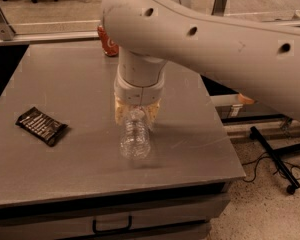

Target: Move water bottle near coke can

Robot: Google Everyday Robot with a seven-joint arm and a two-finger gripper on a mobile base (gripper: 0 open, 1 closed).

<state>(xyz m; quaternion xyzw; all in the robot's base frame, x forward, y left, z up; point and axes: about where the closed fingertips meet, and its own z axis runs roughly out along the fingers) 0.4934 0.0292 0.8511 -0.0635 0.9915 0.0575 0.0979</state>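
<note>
The big white arm (215,39) reaches over the grey tabletop (65,79), its gripper (136,115) pointing straight down near the middle. The water bottle (135,136) is directly beneath it, long axis running from the jaws toward the near edge. The jaws are still closing around its neck end. The coke can (106,43) stands at the far edge, half hidden behind the arm, so I'd say the carry goes straight back.

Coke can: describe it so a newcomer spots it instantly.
On the grey table, look to the far edge, behind the white arm whose claw sits mid-table at the water bottle. The coke can peeks out there, half hidden. It is the only red thing; the bottle is clear, the wrapper flat and black.
</note>
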